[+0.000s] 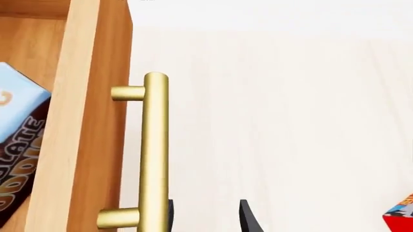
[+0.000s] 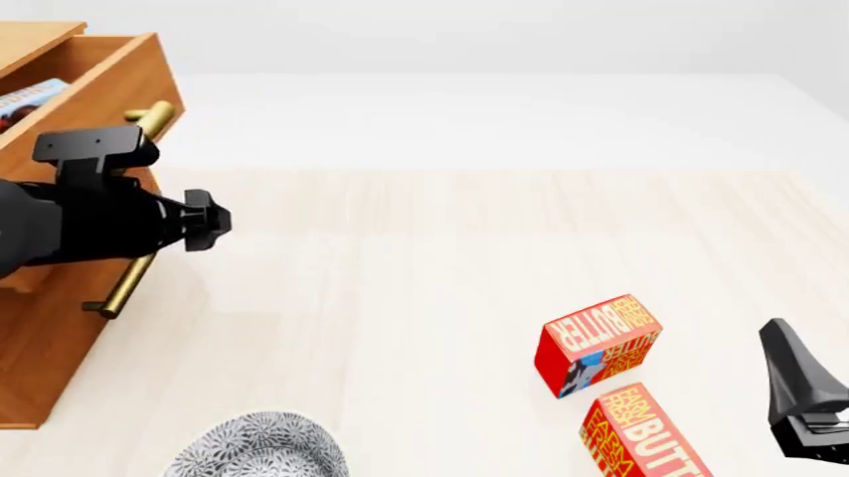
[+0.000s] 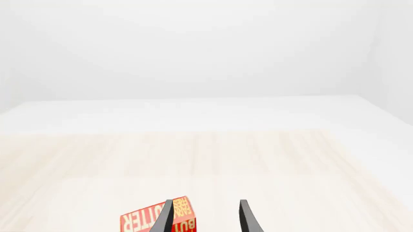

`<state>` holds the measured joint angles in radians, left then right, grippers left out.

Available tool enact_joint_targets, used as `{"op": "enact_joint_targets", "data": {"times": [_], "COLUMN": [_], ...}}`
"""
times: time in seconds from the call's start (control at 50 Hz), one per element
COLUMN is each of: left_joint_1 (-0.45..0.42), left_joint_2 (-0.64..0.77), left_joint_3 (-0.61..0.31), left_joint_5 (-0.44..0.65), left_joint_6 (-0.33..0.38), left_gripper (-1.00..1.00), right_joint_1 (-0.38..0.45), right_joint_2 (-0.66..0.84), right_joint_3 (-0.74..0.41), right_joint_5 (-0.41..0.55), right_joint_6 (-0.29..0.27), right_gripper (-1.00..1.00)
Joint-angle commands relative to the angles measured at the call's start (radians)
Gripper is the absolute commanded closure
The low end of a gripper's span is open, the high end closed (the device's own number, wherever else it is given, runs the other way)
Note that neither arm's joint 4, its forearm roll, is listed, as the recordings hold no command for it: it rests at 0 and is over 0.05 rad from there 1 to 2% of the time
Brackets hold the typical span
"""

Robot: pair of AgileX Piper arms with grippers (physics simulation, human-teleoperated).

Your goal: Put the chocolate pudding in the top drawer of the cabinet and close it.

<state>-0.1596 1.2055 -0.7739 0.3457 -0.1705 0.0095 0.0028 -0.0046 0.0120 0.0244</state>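
The chocolate pudding (image 1: pixel 19 145), a light blue and dark brown box, lies inside the top drawer (image 1: pixel 84 121), which stands pulled out of the cabinet (image 2: pixel 34 35). In the front view the pudding (image 2: pixel 27 99) shows over the edge of the drawer (image 2: pixel 119 75). My left gripper (image 1: pixel 208 217) is open just in front of the drawer face. One of its fingers (image 1: pixel 171 212) sits right beside the brass handle (image 1: pixel 154 154), which is not between the fingers. Over the table's near right, my right gripper (image 3: pixel 206 217) is open and holds nothing.
Two red-orange butter boxes (image 2: pixel 597 343) (image 2: pixel 643 432) lie at the front right, the nearer one close under the right gripper (image 2: pixel 796 388). One butter box (image 3: pixel 148 220) shows by the right fingers. A grey patterned dish (image 2: pixel 258 447) sits at the front edge.
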Motion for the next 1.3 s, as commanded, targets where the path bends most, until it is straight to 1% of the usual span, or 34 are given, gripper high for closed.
{"op": "enact_joint_targets", "data": {"times": [0.02,0.32,0.56,0.68,0.86,1.0,1.3], "left_joint_1": [0.056,0.110,0.153,0.173,0.201,0.220,0.294], "left_joint_2": [-0.020,-0.006,-0.008,-0.035,-0.076,-0.087,-0.091], "left_joint_3": [0.033,0.035,0.063,0.070,0.057,0.062,0.054], "left_joint_5": [-0.010,-0.024,-0.036,-0.016,0.029,0.035,0.044], "left_joint_6": [0.004,0.010,0.007,0.011,0.018,0.021,0.026], "left_gripper": [-1.00,-1.00,-1.00,-1.00,-1.00,-1.00,-1.00], "right_joint_1": [0.000,0.000,0.000,-0.001,0.000,0.000,-0.001], "right_joint_2": [0.002,0.002,0.002,0.002,0.002,0.002,0.002], "right_joint_3": [0.001,0.001,0.001,0.001,0.001,0.001,0.001], "right_joint_5": [-0.004,-0.004,-0.004,-0.004,-0.004,-0.004,-0.004], "right_joint_6": [-0.003,-0.003,-0.003,-0.003,-0.004,-0.003,-0.003], "right_gripper": [-1.00,-1.00,-1.00,-1.00,-1.00,-1.00,-1.00]}}
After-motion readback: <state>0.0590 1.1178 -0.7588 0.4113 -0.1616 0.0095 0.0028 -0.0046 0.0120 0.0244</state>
